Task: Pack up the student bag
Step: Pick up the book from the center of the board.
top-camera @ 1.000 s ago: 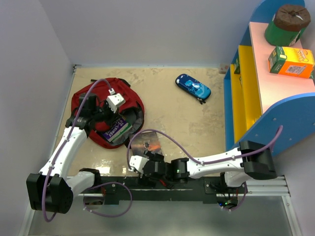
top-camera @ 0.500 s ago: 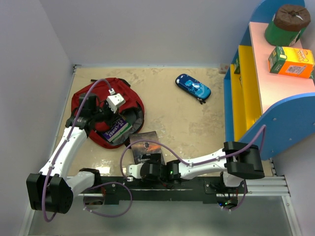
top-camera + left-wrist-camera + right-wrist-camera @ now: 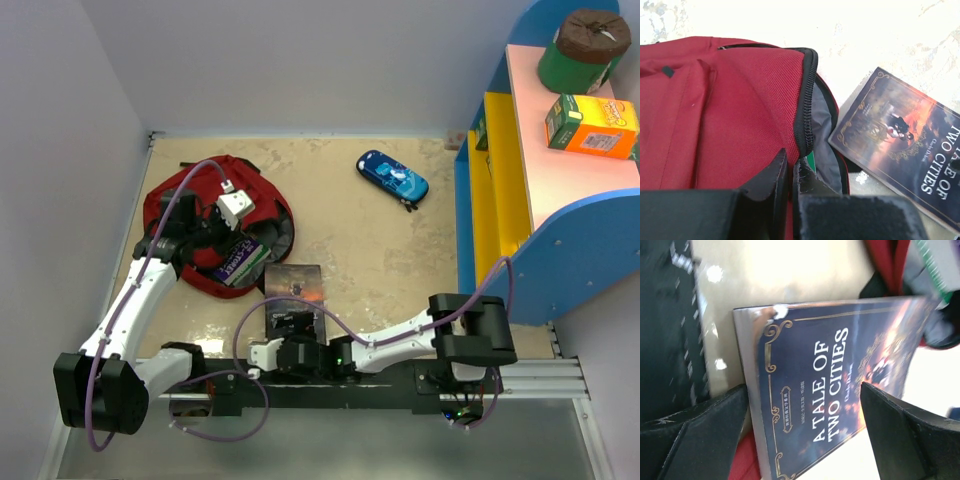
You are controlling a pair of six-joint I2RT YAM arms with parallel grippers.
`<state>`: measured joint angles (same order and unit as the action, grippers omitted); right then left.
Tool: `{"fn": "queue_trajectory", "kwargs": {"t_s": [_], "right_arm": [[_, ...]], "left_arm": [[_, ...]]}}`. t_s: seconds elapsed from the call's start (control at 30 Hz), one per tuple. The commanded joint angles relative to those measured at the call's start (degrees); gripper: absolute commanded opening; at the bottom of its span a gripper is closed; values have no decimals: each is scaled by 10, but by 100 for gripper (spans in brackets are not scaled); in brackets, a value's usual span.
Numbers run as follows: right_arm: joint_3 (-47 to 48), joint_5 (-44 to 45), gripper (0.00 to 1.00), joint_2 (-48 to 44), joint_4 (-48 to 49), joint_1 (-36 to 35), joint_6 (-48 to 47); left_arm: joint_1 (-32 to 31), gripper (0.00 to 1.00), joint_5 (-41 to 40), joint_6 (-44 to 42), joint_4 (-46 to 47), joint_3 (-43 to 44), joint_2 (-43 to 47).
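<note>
The right pincer (image 3: pixel 802 390) sits lowest, close to the arm bases, with its jaws spread wide over the near end of a dark book (image 3: pixel 830 370) (the cover reads "A Tale of Two Cities"). The book lies between the spread fingers in the wrist view; whether either finger touches it cannot be told. It rests on the beige surface (image 3: pixel 380 260), its far end just beside the mouth of the student bag (image 3: pixel 730 110).

The left pincer (image 3: pixel 791 159) is pinched almost closed on the bag's zippered rim, the red fabric and black zipper caught between its fingers. The bag lies at the left of the surface, toward the far-left corner, its opening turned to the right and showing grey lining. A second book (image 3: pixel 240 262), green and purple, sits inside the opening.

Farther back, well apart from the bag, lies a blue pencil case (image 3: pixel 392 178). A blue and yellow shelf unit (image 3: pixel 540 170) stands along the right side.
</note>
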<state>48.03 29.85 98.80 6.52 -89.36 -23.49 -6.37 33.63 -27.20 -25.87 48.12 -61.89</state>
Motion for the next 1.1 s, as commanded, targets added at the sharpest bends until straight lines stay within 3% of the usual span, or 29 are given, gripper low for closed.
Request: {"fn": "queue_trajectory", "kwargs": {"t_s": [0.0, 0.27, 0.33, 0.37, 0.43, 0.47, 0.57, 0.83, 1.07], "right_arm": [[-23, 64, 99, 75, 36, -5, -52], [8, 15, 99, 168, -4, -9, -37], [22, -7, 88, 169, -15, -8, -33], [27, -10, 71, 168, -19, -7, -28], [36, -25, 48, 155, -25, -5, -25], [38, -21, 21, 149, -25, -5, -24], [41, 39, 0, 119, -10, -6, -33], [-47, 214, 0, -61, 210, -37, -182], [-26, 246, 0, -202, 241, -63, -249]], "left_arm": [[-1, 0, 31, -7, 10, 20, 6], [0, 0, 34, -11, 5, 24, 9], [-1, 0, 35, -13, 4, 26, 8], [0, 0, 33, -14, 0, 28, 9], [0, 0, 34, -15, -1, 30, 8], [0, 0, 34, -14, -3, 33, 8], [0, 0, 36, -12, -5, 32, 9], [0, 0, 39, -8, -7, 35, 15], [0, 0, 39, -4, -1, 35, 13]]}}
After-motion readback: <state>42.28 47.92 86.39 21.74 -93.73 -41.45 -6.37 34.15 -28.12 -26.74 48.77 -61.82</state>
